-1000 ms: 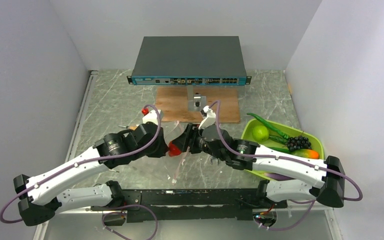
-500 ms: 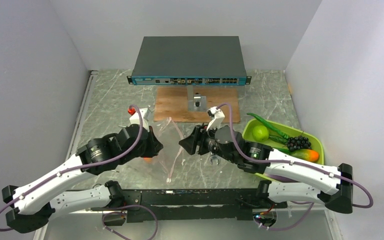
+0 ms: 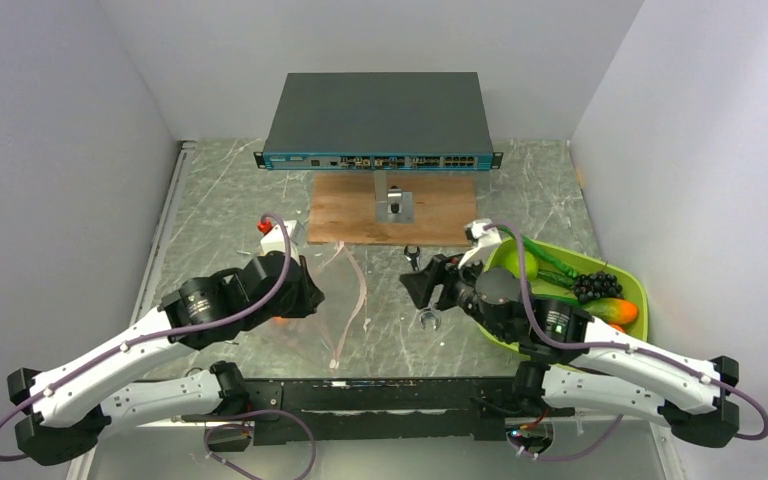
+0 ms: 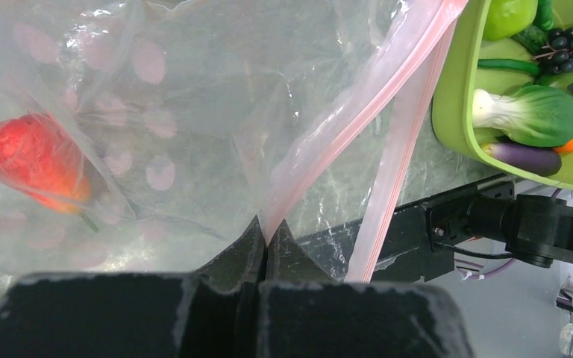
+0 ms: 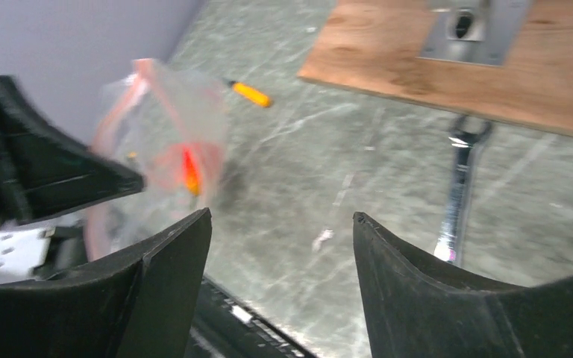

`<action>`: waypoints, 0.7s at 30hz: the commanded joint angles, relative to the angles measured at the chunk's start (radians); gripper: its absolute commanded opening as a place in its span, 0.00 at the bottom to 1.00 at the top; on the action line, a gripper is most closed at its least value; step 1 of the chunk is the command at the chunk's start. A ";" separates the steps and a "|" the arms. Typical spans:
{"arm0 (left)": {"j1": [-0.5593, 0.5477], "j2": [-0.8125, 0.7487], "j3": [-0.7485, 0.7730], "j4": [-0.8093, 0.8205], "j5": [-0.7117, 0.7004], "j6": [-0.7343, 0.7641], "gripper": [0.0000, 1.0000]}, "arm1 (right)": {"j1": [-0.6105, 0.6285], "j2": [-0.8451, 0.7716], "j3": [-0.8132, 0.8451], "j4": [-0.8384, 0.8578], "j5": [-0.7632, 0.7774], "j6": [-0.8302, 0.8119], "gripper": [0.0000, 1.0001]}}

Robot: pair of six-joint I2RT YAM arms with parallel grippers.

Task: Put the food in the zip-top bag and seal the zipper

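Note:
The clear zip-top bag [image 3: 340, 300] hangs open at table centre; it also shows in the left wrist view [image 4: 194, 112]. My left gripper [image 4: 267, 233] is shut on its pinkish-red zipper [image 4: 358, 112] strip and holds the mouth up. A red-and-orange food item lies inside the bag, also seen in the right wrist view [image 5: 189, 171]. My right gripper [image 3: 422, 285] is open and empty, between the bag and the lime-green tray [image 3: 632, 285]. The tray holds a green apple [image 3: 520, 265], black grapes [image 3: 596, 286], long green vegetables [image 3: 545, 258], a mango [image 3: 620, 309], bok choy [image 4: 530, 112] and an eggplant [image 4: 526, 155].
A grey network switch [image 3: 378, 118] stands at the back, with a wooden board [image 3: 350, 218] and metal bracket [image 3: 397, 204] before it. A wrench [image 3: 426, 321] lies near my right gripper. An orange-handled screwdriver [image 5: 251, 93] lies left of the board. Walls close in both sides.
My right gripper has let go of the red-and-orange food item, which now lies in the bag, and pulled back to the right towards the tray. My left arm shifted left with the bag's edge.

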 commanded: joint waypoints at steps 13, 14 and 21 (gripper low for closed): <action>-0.002 0.080 0.031 0.018 0.007 0.012 0.00 | -0.472 -0.170 -0.260 -0.180 0.229 0.175 0.72; -0.001 0.082 0.033 0.017 0.013 0.014 0.00 | -0.538 -0.143 -0.262 -0.167 0.182 0.162 0.72; -0.001 0.043 0.027 0.013 -0.001 0.013 0.00 | -0.902 0.052 -0.265 -0.091 -0.035 0.210 0.82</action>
